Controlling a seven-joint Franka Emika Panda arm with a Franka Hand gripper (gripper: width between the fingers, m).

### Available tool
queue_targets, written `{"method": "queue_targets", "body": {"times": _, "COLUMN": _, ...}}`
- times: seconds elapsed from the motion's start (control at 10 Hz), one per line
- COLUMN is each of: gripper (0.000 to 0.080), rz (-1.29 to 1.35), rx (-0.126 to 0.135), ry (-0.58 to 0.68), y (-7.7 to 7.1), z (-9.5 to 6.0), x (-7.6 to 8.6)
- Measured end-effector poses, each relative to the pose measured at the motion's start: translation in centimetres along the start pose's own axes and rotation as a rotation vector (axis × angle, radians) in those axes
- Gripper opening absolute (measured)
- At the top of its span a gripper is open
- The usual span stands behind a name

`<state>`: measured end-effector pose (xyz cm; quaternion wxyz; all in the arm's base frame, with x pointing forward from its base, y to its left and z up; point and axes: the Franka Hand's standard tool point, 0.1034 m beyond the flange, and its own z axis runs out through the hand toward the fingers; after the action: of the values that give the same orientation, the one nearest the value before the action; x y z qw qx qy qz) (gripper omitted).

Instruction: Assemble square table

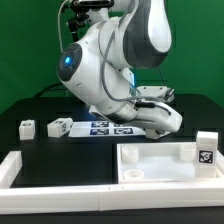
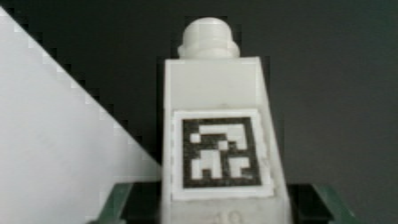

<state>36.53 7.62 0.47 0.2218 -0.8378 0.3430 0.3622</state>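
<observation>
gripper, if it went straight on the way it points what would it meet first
The tagged leg block, already between the gripper's fingers, which look closed on it. Beyond its rounded peg only black tabletop shows, though depth is hard to judge.

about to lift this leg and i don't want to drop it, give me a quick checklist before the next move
1. table leg sits between the end effector fingers, one at each side: ok
2. leg's tag faces the wrist camera and is readable: ok
3. leg's peg end is free, nothing on it: ok
4. leg is off the table surface: cannot tell
5. square tabletop lies flat, rim up, not covered by the arm: ok
6. loose legs stand apart from the arm: ok
</observation>
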Motion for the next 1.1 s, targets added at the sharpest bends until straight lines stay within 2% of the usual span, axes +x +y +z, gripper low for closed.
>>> {"method": "queue_targets", "body": {"times": 0.1, "gripper": 0.0291, "rz": -0.061, "rx": -0.068, "ry": 0.022, "y": 0.4, "z": -2.2, "x": 0.1}}
{"method": "queue_targets", "body": {"times": 0.2, "gripper": 0.0291, "rz": -0.105, "rx": -0.092, "ry": 0.056, "y": -0.1, "z": -4.4, "x": 0.2}}
{"method": "queue_targets", "body": {"times": 0.3, "gripper": 0.0291, "rz": -0.156, "rx": -0.101, "ry": 0.099, "y": -1.1, "z": -7.3, "x": -0.3}}
{"method": "queue_targets", "body": {"times": 0.4, "gripper": 0.0291, "rz": -0.212, "rx": -0.125, "ry": 0.108, "y": -2.0, "z": -9.9, "x": -1.2}}
{"method": "queue_targets", "body": {"times": 0.5, "gripper": 0.0291, "rz": -0.225, "rx": -0.120, "ry": 0.144, "y": -2.8, "z": -10.7, "x": -1.4}}
{"method": "queue_targets", "body": {"times": 0.8, "gripper": 0.0291, "rz": -0.259, "rx": -0.112, "ry": 0.353, "y": -3.0, "z": -11.1, "x": -0.6}}
{"method": "queue_targets", "body": {"times": 0.9, "gripper": 0.0291, "rz": -0.293, "rx": -0.132, "ry": 0.423, "y": -3.4, "z": -12.7, "x": -0.1}}
{"method": "queue_targets", "body": {"times": 1.1, "gripper": 0.0291, "rz": -0.381, "rx": -0.136, "ry": 0.551, "y": -6.1, "z": -18.7, "x": 0.9}}
